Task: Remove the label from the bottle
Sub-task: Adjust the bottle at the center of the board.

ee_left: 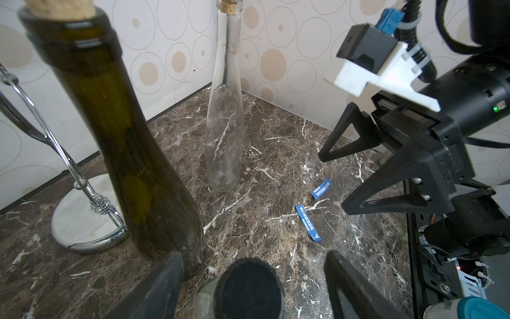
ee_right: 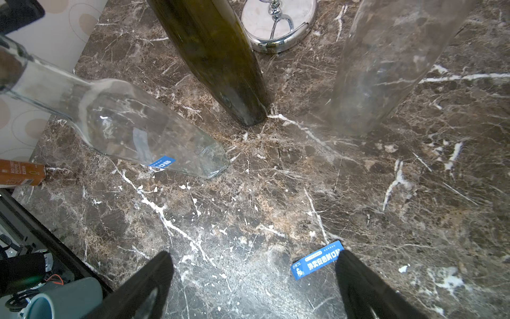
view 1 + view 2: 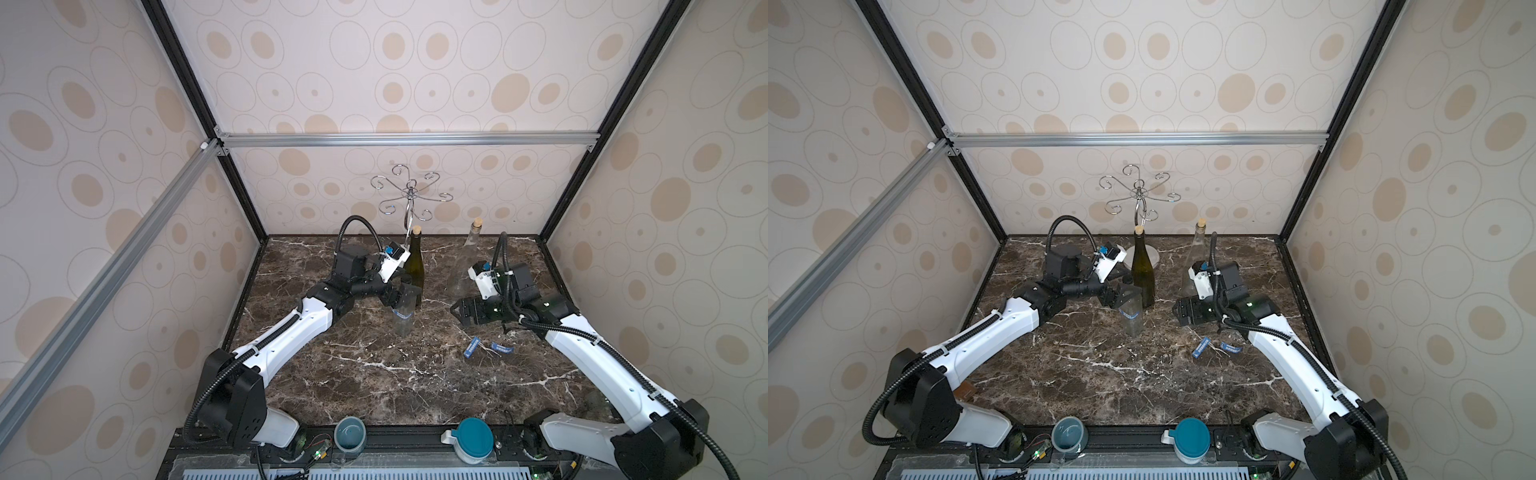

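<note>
Bracketing with the nearer left gripper [image 1: 253, 258]: jaws apart, gaps either side of the black cap [image 1: 249, 287]. Stood the clear bottle [image 3: 402, 316] upright on the tabletop [image 3: 374, 374], straight below. Held the right gripper [image 2: 253, 254] wide, empty, well aside. Showed a blue label [image 2: 162, 162] low on the bottle, white Chinese print illegible.
</note>
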Robot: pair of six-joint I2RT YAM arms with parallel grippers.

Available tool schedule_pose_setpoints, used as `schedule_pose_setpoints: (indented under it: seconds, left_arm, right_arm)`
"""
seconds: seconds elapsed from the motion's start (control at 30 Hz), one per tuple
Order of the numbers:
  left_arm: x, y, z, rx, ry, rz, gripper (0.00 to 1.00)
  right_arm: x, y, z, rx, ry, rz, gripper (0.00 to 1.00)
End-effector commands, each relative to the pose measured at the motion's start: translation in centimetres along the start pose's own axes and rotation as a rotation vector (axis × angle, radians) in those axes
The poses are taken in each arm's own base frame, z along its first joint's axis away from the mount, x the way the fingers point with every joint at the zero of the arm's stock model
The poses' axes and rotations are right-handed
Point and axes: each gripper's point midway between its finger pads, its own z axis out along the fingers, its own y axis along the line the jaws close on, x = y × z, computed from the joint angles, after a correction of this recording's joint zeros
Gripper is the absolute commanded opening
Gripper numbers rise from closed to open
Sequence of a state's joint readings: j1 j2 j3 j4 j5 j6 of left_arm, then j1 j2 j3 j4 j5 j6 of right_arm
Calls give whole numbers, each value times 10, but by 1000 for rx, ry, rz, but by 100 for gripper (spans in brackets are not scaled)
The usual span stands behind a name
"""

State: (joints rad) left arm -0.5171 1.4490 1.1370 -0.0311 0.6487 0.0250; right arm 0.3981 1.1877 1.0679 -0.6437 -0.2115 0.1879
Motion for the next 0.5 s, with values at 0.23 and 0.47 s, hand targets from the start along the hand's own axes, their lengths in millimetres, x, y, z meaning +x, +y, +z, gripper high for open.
schedule_pose_setpoints:
  seconds: [0.23,0.47]
  left_arm:
    - [-7,10,6,-27,-42,31,62]
    - [0,14,12,-29,-25,20,58]
  right_arm:
    - [-5,2,-3,0,-5,-23,95]
    - [-4,0,-1,6,1,-26,95]
